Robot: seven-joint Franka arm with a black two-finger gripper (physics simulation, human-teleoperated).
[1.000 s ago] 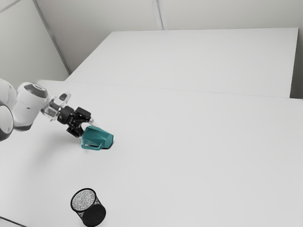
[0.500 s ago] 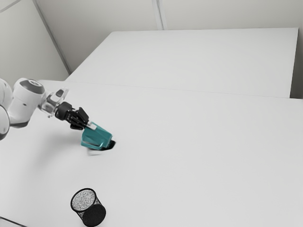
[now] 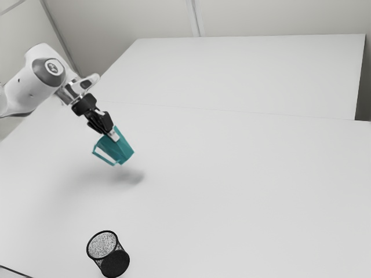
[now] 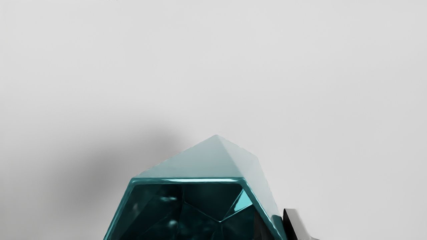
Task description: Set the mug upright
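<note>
In the exterior view my gripper (image 3: 111,134) points down at a slant and is shut on the wall of the teal mug (image 3: 120,149), near its rim. The mug hangs tilted in the air, its handle toward the exterior view's left, and its shadow lies on the table below. In the wrist view the open mouth of the mug (image 4: 186,181) faces the camera. One finger (image 4: 295,223) is outside the mug's wall and a dark part shows inside it, so the gripper (image 4: 277,230) has the wall between its fingers.
A black mesh cup (image 3: 108,253) stands on the white table (image 3: 243,191), near the exterior view's bottom edge. A dark cable (image 3: 14,271) lies at the lower left corner. A second white surface (image 3: 243,75) lies beyond the table.
My gripper has taken hold of the mug and lifted it off the table. The mug has risen and tilted further, and the arm has come up with it. The mesh cup has not moved.
</note>
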